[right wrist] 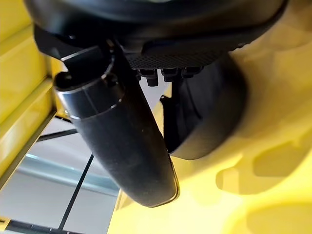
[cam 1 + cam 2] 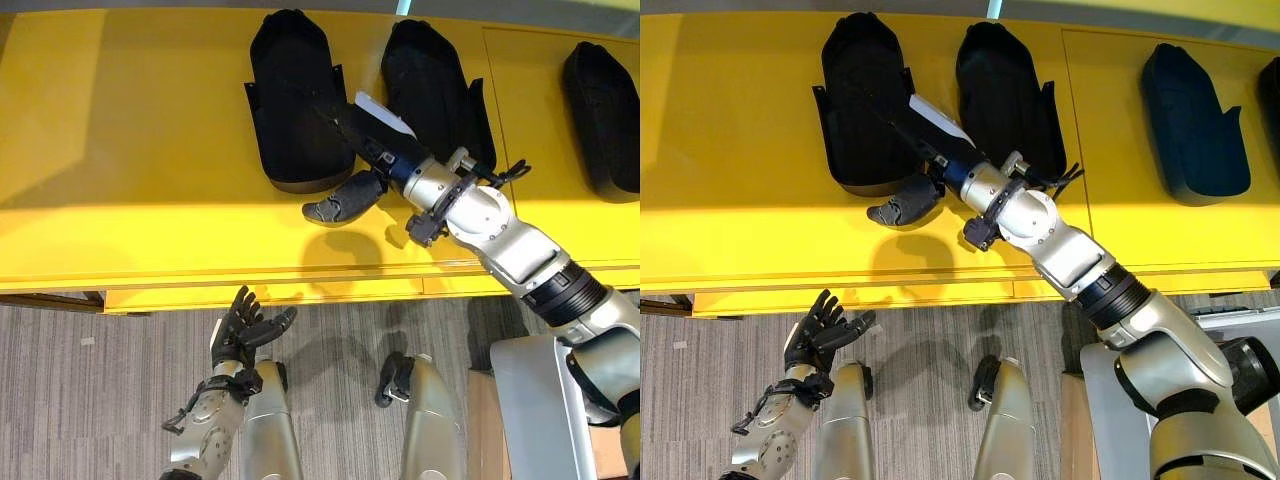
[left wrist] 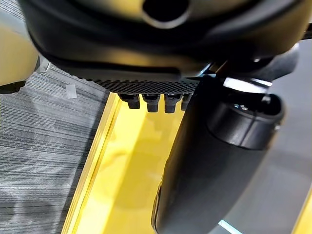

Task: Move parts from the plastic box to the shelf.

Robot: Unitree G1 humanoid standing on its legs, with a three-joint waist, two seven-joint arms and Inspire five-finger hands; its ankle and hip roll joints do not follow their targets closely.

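Resting on the yellow shelf point(image 2: 120, 150), 2 black parts point(image 2: 290, 100) flank the right hand point(image 2: 365, 135).

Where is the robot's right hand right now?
In the left eye view, the right hand is over the yellow shelf, between the two black parts nearest its left end.

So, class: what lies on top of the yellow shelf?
Four black parts lie on the yellow shelf. The right hand reaches between two, covering their inner edges.

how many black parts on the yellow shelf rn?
4 in the right eye view: left part and middle part flank the right hand; a third sits further right; a fourth is cut off at the edge.
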